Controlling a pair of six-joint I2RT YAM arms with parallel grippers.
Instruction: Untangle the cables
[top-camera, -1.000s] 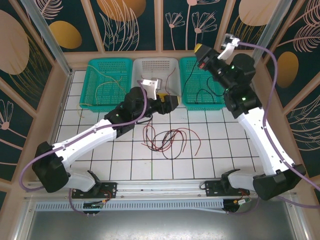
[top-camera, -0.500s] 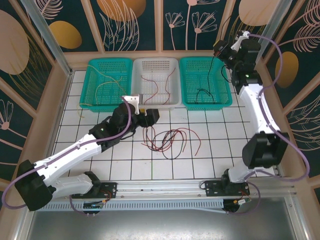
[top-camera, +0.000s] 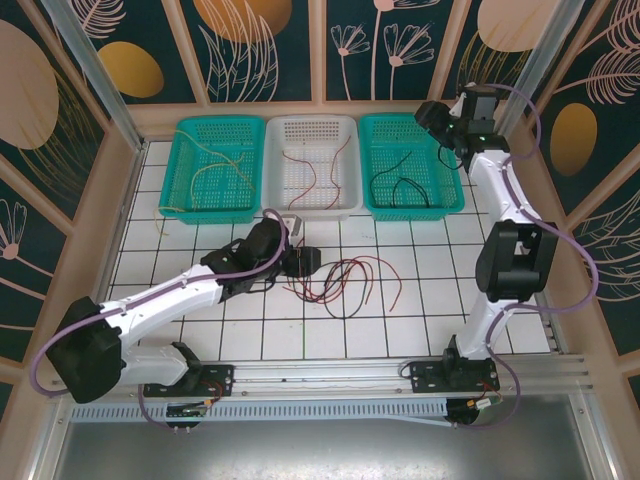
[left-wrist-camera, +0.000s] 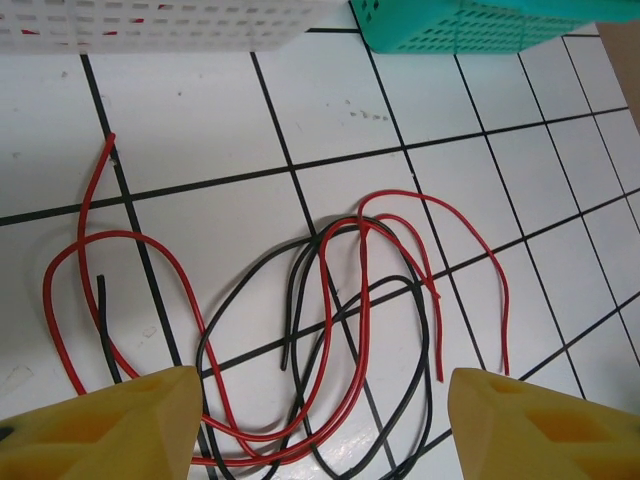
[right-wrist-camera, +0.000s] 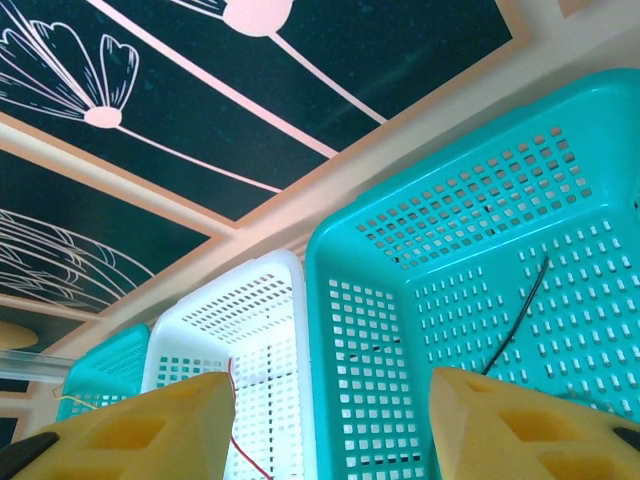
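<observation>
I note the left gripper (left-wrist-camera: 320, 425) open and empty, just beside the cables (left-wrist-camera: 328, 296), whose tangle stretches away rightward. The right gripper (right-wrist-camera: 325, 420), open and empty, hangs well apart.

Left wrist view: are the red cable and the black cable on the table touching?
Touching. The left wrist view shows the red cable crossing the black cable several times, flat on the tiled table.

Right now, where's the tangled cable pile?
The pile lies central in the top view, just right of the left gripper and in front of the white basket.
</observation>
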